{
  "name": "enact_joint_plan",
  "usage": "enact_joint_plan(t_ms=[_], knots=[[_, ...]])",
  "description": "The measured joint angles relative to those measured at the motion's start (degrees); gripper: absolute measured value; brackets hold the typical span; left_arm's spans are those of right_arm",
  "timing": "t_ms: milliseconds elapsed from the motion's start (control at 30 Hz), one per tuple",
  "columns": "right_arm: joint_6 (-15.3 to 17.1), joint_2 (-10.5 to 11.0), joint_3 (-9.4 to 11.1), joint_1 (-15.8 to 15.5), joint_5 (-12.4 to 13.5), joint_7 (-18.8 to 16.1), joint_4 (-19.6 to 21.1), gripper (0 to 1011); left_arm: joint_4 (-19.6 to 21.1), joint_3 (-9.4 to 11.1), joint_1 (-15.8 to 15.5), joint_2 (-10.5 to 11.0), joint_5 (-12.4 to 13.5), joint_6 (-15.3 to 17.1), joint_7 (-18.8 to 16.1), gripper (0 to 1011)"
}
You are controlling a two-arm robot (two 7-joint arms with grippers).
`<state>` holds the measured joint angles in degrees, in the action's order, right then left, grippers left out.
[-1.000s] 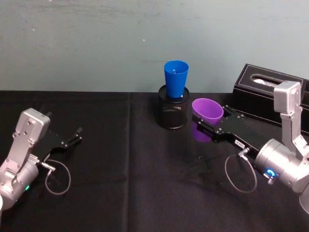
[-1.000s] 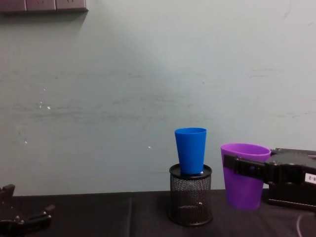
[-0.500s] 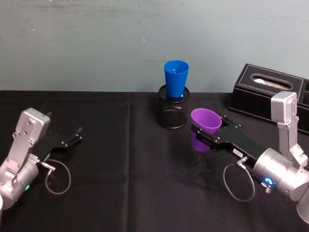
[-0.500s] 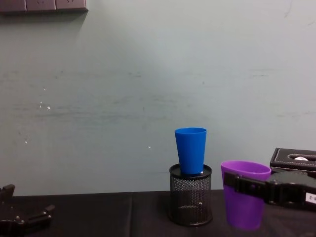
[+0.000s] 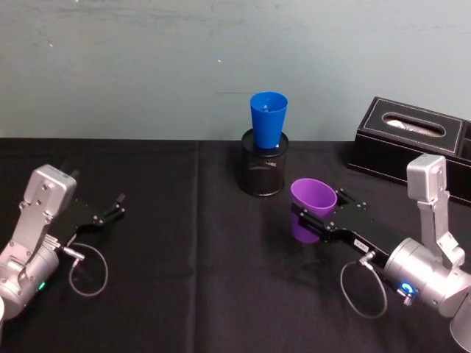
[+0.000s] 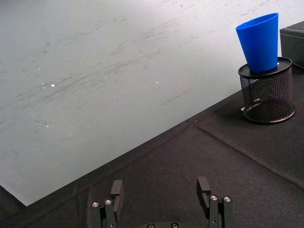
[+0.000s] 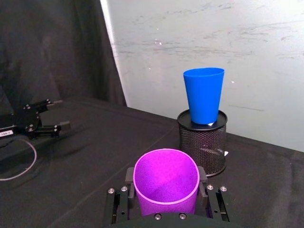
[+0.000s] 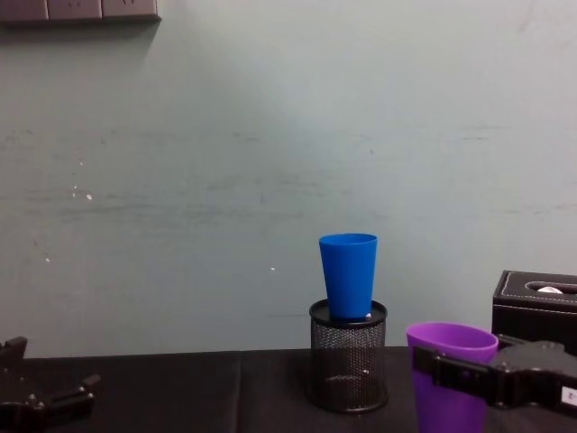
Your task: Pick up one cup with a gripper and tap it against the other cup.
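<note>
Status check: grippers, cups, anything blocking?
Right gripper shut on purple cup, apart from blue cup. Blue cup sits on mesh holder. Left gripper open, parked left. Black box far right, off path.

Lab-like test setup, black cloth-covered table (image 5: 184,287), bare scuffed pale wall (image 5: 132,66) behind

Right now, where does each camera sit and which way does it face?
Head: high, looking down at the table; left end effector open, right end effector gripping the purple cup.
Chest: low, looking across at the blue cup on the mesh holder; both end effectors at bottom corners.
Left wrist: behind its own open end effector, facing the blue cup.
Right wrist: behind the held purple cup, facing the blue cup.
Shared: all four show the blue cup on the mesh holder.
</note>
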<state>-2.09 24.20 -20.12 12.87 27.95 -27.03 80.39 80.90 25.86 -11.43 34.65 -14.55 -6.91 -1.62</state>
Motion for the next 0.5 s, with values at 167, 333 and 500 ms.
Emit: enact_joint_plan(t_ms=[167, 333, 500], knots=[[-1.15, -0.21, -0.38, -0.15, -0.48, -0.79, -1.03, 734, 0.00, 0.00, 0.00, 0.00, 0.00, 0.00, 0.00, 1011], [-1.05, -0.31, -0.56, -0.23, -0.76, -0.97, -1.65, 735, 0.00, 0.00, 0.00, 0.00, 0.00, 0.00, 0.00, 1011], [-0.01, -0.57, -0.57, -0.26, -0.82, -0.64, -2.15, 734, 0.00, 0.00, 0.00, 0.00, 0.00, 0.00, 0.00, 1012]])
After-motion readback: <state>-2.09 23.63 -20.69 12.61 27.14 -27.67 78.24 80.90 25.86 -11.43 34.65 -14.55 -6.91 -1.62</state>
